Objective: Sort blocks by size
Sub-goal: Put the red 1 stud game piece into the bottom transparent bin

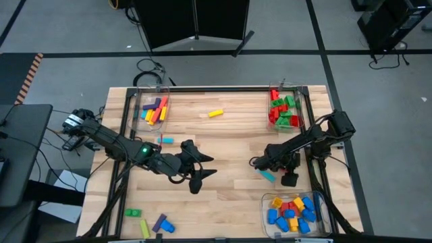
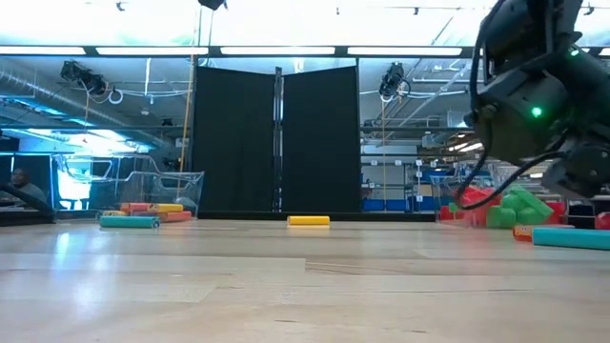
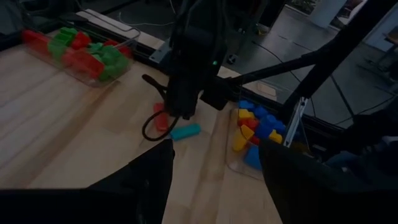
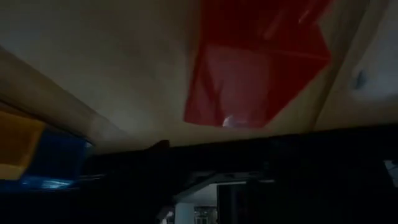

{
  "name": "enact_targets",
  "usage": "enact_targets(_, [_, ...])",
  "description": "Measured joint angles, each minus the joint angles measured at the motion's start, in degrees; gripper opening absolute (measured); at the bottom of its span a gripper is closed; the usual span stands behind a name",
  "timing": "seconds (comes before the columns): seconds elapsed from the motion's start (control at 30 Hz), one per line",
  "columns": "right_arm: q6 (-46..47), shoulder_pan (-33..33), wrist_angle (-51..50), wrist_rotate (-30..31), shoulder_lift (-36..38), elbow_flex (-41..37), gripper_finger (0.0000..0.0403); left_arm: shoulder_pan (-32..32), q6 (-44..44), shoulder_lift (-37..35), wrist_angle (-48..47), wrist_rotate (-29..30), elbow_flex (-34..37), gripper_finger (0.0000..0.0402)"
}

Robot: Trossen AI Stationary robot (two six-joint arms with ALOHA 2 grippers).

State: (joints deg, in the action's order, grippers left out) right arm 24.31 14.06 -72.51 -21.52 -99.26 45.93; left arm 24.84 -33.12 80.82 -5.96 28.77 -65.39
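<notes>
The right claw (image 1: pixel 297 169) sits low over a red block (image 3: pixel 160 118), its jaws part open; it should centre before pinching, avoiding the adjacent teal block (image 3: pixel 185 131).

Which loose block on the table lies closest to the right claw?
The red block, lying right under the right claw. The yellow block lies far off near the table's back, and four others sit at the front left.

There are three clear plastic bins (image 1: pixel 154 110) on the wooden counter (image 1: pixel 223 142), each with a heap of small plastic blocks (image 1: pixel 282 110) too mixed to count. Eight loose blocks lie outside the bins. Two dark robot arms (image 1: pixel 115 144) reach in.
</notes>
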Motion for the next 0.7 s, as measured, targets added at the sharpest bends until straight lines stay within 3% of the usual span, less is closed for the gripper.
enact_targets(0.17, [-0.4, -0.7, 0.8, 0.0, 0.0, 1.7, 0.0341, 0.0, 0.0, 0.0, -0.1, -0.1, 0.0, 0.0243])
enact_targets(0.33, [1.5, -3.6, 2.7, 0.3, 0.0, 3.3, 0.0383, 0.0, 0.0, 0.0, -0.1, -0.2, 0.0, 0.0243])
enact_targets(0.53, [6.4, -7.1, 8.5, 1.9, 0.0, 3.9, 0.0395, 0.0, 0.1, 0.0, -0.1, -3.0, 0.0, 0.0243])
enact_targets(0.7, [5.3, -8.9, 9.3, 3.1, 0.0, 3.9, 0.037, 0.0, 0.1, 0.0, -0.1, -4.8, 0.0, 0.0243])
